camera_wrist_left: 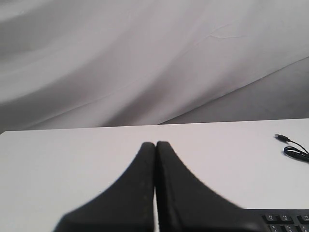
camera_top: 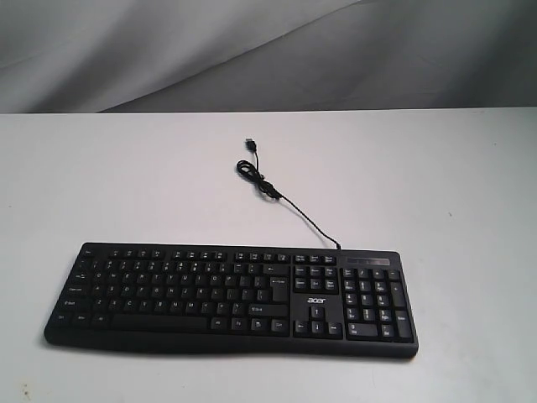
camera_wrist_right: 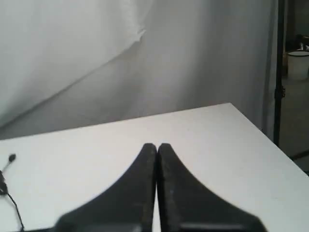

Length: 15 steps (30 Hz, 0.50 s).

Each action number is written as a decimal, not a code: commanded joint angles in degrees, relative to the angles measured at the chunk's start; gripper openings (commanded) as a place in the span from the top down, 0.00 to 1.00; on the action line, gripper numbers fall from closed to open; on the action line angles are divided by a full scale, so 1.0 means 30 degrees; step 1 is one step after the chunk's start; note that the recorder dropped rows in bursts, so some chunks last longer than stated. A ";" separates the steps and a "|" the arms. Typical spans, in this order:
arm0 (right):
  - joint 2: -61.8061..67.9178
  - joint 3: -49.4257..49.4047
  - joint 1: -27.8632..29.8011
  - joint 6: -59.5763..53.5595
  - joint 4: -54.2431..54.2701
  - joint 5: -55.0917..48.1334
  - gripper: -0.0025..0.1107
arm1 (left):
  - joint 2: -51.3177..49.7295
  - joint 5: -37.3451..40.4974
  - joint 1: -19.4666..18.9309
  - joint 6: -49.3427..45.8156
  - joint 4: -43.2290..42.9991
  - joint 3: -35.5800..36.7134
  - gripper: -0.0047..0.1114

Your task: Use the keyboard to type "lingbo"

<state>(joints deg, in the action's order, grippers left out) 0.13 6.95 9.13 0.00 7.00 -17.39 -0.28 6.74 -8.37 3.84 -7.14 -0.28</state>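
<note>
- Found keyboard (camera_top: 231, 290) flat on white table (camera_top: 436, 185), low in the exterior view, number pad rightward.
- Logged cable (camera_top: 289, 206) trailing behind it, loosely looped, plug lying free.
- Noted left gripper (camera_wrist_left: 155, 145) pinched fully together, empty, aimed across the table.
- Noted right gripper (camera_wrist_right: 156, 146) likewise pressed together, empty.
- Spotted white pail (camera_wrist_right: 298, 65) beyond the table; contents not discernible.

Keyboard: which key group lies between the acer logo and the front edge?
The arrow keys, an inverted-T cluster directly below the acer logo in the exterior view, with the letter keys to its left and the number pad to its right.
</note>
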 commanded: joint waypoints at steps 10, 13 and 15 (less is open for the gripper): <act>-0.0042 -0.2317 -0.0024 -0.0273 -0.1487 -0.0767 0.98 | 0.0095 -0.0165 0.0127 0.0040 -0.0005 0.0093 0.96; -0.0042 -0.2317 -0.0024 -0.0273 -0.1487 -0.0767 0.98 | 0.0095 -0.0165 0.0127 0.0040 -0.0005 0.0093 0.96; -0.0042 -0.2317 -0.0024 -0.0273 -0.1487 -0.0767 0.98 | 0.0095 -0.0165 0.0127 0.0040 -0.0005 0.0093 0.96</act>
<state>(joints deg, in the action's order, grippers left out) 0.13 0.23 9.13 -0.41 3.17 -19.75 -0.28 6.74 -8.37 3.84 -7.14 -0.28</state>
